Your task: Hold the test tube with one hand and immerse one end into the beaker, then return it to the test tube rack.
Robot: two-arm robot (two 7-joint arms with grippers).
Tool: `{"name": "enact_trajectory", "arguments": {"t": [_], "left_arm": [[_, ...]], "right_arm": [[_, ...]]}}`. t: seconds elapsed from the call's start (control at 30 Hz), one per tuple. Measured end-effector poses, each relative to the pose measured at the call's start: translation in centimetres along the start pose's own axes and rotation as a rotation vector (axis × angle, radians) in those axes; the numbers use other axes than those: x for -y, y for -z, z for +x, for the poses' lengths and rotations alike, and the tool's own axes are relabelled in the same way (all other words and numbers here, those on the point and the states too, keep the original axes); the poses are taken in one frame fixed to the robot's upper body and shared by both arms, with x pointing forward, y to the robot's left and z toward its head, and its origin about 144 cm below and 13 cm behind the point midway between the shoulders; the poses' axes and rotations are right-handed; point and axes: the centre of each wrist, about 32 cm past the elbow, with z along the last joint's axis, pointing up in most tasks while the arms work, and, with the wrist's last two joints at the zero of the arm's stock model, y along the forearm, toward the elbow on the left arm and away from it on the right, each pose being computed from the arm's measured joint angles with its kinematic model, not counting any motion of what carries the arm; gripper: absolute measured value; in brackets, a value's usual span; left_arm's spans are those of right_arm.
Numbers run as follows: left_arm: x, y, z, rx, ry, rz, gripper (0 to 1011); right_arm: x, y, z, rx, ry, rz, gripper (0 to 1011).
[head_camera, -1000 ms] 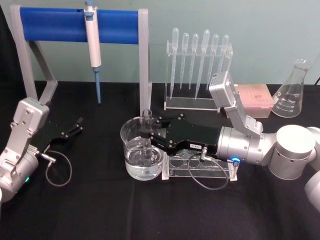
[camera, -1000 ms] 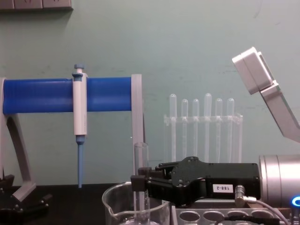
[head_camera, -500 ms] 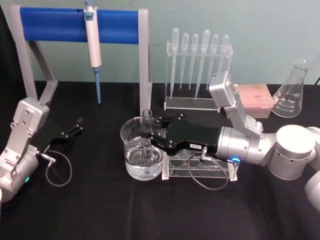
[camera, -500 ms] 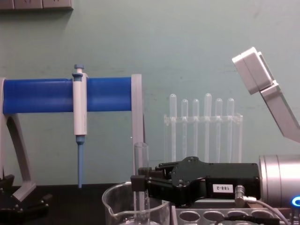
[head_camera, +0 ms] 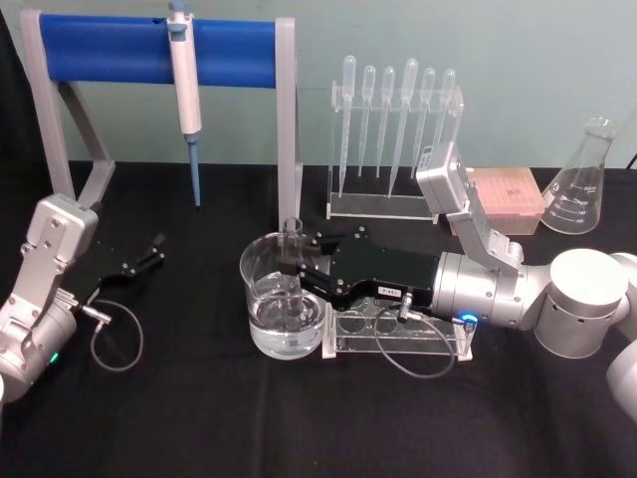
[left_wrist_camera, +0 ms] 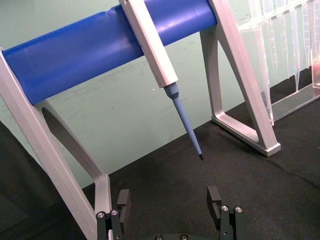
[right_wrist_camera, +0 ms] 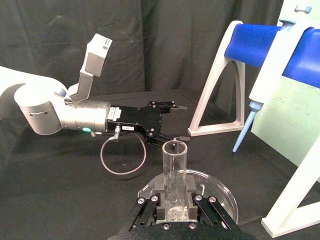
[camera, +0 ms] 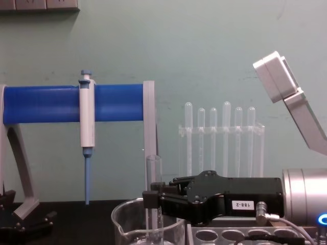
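Note:
The test tube stands upright inside the beaker, its round lower end down in the water. My right gripper reaches in from the right over the beaker's rim and is shut on the tube's upper part. From the chest, the test tube rises out of the beaker with the right gripper clamped on it. The right wrist view looks down the test tube into the beaker. My left gripper rests open at the table's left; the left gripper holds nothing.
A clear rack with round holes lies under my right wrist. Behind stand a blue-barred stand with a hanging pipette, a rack of plastic pipettes, a pink box and a conical flask.

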Motion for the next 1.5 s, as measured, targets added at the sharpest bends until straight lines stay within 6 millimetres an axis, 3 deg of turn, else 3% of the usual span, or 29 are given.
{"name": "enact_trajectory", "arguments": {"t": [1.5], "left_arm": [[0.00,0.00,0.00,0.000,0.000,0.000,1000]], "right_arm": [[0.00,0.00,0.00,0.000,0.000,0.000,233]]}}
